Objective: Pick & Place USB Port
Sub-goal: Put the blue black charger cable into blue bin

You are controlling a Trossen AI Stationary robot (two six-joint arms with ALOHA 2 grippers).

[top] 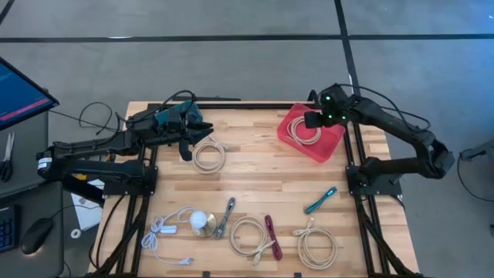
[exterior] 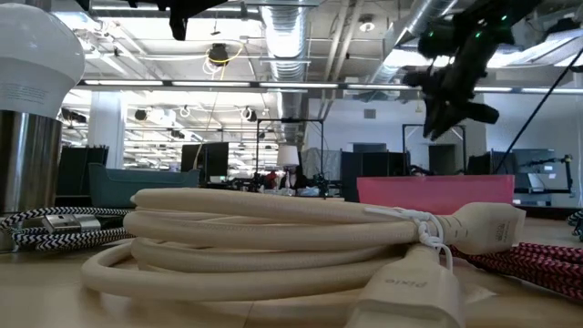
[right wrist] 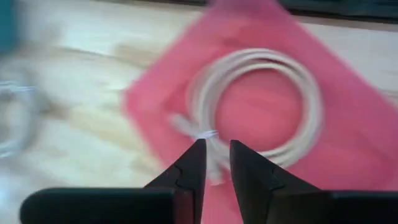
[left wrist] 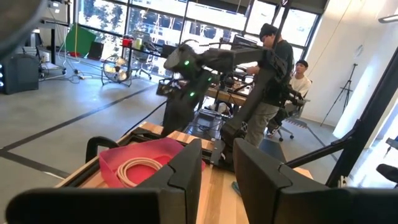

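A cream USB cable [top: 306, 132], wound in a neat round coil, lies flat inside the red tray [top: 330, 145] at the worktop's two o'clock corner, its plug ends bundled at the coil's edge.

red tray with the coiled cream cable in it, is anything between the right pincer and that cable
Nothing visible. The right pincer hangs directly above the coiled cream cable, which lies inside the red plastic tray. Its two dark fingers stand slightly apart with nothing between them, and only open air separates them from the cable.
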